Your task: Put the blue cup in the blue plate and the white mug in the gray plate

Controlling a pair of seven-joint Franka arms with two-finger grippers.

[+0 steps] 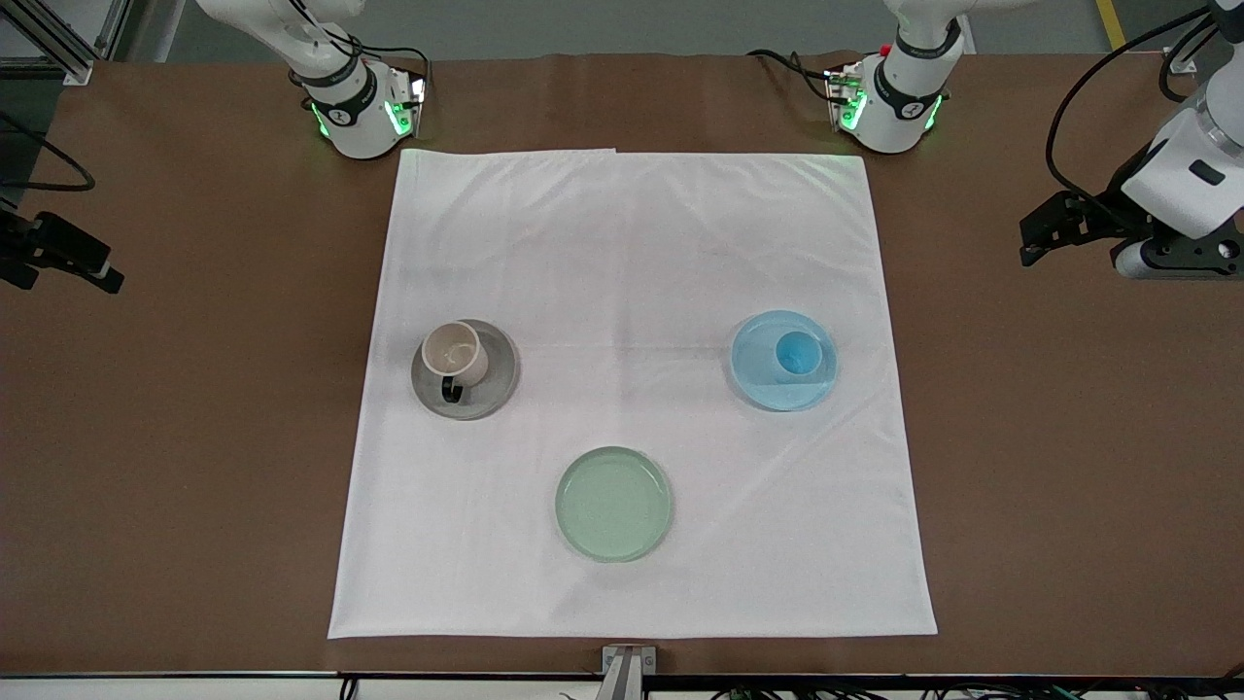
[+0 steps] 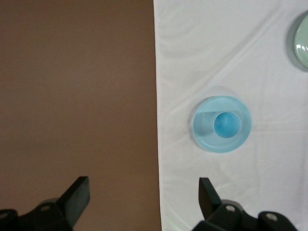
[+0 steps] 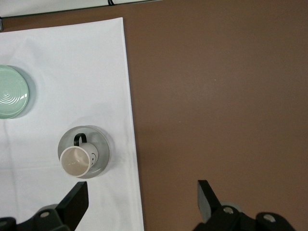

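Observation:
The white mug (image 1: 455,355) stands upright on the gray plate (image 1: 498,381), its black handle toward the front camera; both show in the right wrist view, mug (image 3: 77,161) and plate (image 3: 103,148). The blue cup (image 1: 799,355) stands upright on the blue plate (image 1: 763,384); the left wrist view shows the cup (image 2: 227,124) and plate (image 2: 203,137). My left gripper (image 1: 1032,243) (image 2: 143,185) is open and empty, held high over the cloth's edge at the left arm's end. My right gripper (image 1: 102,267) (image 3: 142,187) is open and empty, held high over the cloth's edge at the right arm's end.
A pale green plate (image 1: 613,504) lies empty on the white cloth (image 1: 632,243), nearer to the front camera than the other two plates. It shows in both wrist views (image 2: 302,41) (image 3: 13,98). Bare brown table (image 1: 194,437) surrounds the cloth.

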